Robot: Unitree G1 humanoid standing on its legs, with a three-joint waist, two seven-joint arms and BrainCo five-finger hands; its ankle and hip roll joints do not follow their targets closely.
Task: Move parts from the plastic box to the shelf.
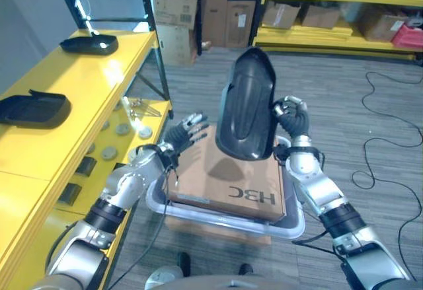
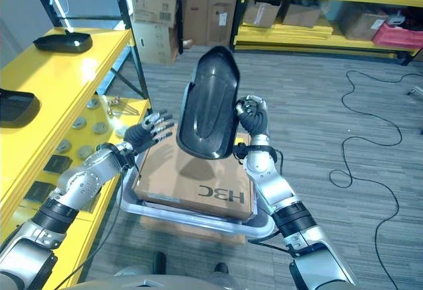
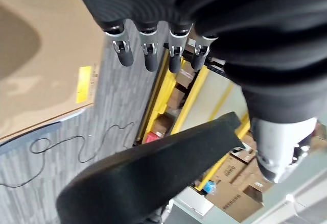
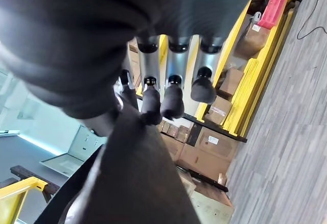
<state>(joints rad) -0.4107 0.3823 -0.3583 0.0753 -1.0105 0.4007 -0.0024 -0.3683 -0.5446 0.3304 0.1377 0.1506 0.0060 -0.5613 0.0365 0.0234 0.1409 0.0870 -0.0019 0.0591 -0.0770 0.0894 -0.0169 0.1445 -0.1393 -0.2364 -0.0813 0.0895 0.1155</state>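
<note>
Item: black moulded part (image 1: 246, 105), long and curved, glossy shell shape. Location: held upright in the air above the cardboard box (image 1: 228, 181), narrow rounded end uppermost.

Right hand (image 1: 293, 119): fingers (image 4: 171, 100) curled onto the part's right edge, dark tips pressing the black surface (best read in the right wrist view). The hand sits beside the part's lower half.

Left hand (image 1: 185, 133): fingers (image 3: 122, 52) straight and slightly spread, holding nothing, hovering over the left edge of the cardboard box, near the part but apart from it. The part shows past these fingers in the left wrist view as a dark curved bar (image 3: 148, 175).

Plastic box (image 1: 291, 227): clear, rounded rim, on a low support on the grey floor; the cardboard box lies flat in it and hides whatever is beneath.

Shelf (image 1: 73, 92): yellow, on the robot's left. Upper level carries two further black parts, one near (image 1: 33, 108) and one far (image 1: 89, 43), well apart. Lower level carries small round discs (image 1: 109, 151) and dark blocks (image 1: 84, 166).

Background: more yellow racking with cardboard cartons (image 1: 175, 6).
</note>
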